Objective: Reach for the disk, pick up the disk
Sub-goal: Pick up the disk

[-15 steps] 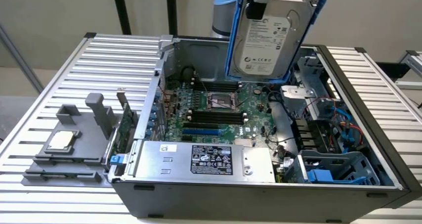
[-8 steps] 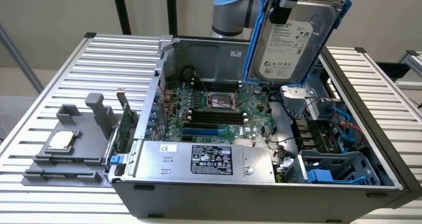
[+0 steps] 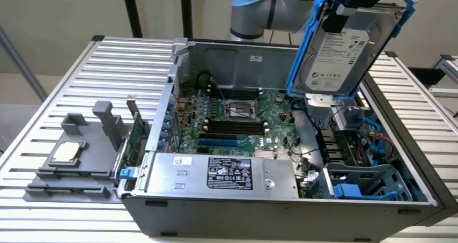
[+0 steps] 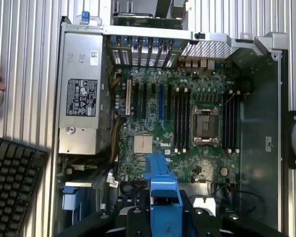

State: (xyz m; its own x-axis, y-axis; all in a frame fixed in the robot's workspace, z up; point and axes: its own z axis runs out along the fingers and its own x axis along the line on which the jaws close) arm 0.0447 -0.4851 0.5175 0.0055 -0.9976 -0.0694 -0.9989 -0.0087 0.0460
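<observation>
The jaws point(image 3: 355, 4) are clamped on the top edge of the disk point(image 3: 342, 52), which hangs lifted and tilted at the upper right of the exterior frame, above the open computer case point(image 3: 286, 213) and clear of it. Its blue frame point(image 4: 163, 190) juts up from the lower middle of the wrist frame. Below lie the motherboard point(image 3: 233, 117) and the silver power supply point(image 3: 218, 173). The case stands on the slatted table point(image 3: 57, 82). A keyboard point(image 4: 12, 185) sits in the wrist frame's lower left.
</observation>
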